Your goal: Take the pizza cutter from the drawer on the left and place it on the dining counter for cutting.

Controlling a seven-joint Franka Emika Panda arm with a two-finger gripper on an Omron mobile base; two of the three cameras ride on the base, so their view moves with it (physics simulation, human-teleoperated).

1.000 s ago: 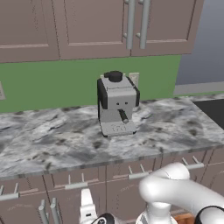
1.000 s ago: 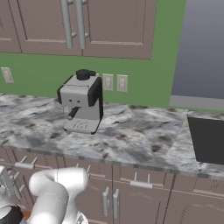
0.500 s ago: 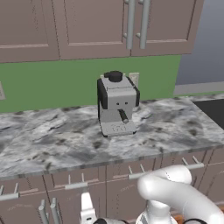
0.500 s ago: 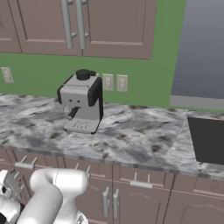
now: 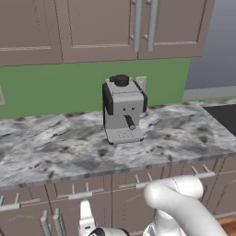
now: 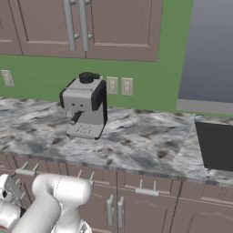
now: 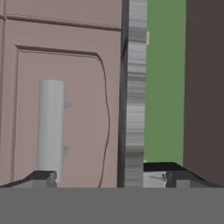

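My hand [image 7: 109,178], at the frame's bottom edge, fingertips [image 7: 41,177] spread apart and grasping nothing, faces a drawer [image 7: 65,109] with its silver bar handle [image 7: 50,127]. Above, centre frame, a grey coffee machine [image 5: 122,109] stands on the marbled worktop [image 5: 55,147]. No legible writing.

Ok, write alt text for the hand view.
A mauve-brown drawer front with a silver bar handle sits close ahead, rolled sideways in the picture. Beside it run the marbled counter edge and green wall; the pincer fingertips sit apart.
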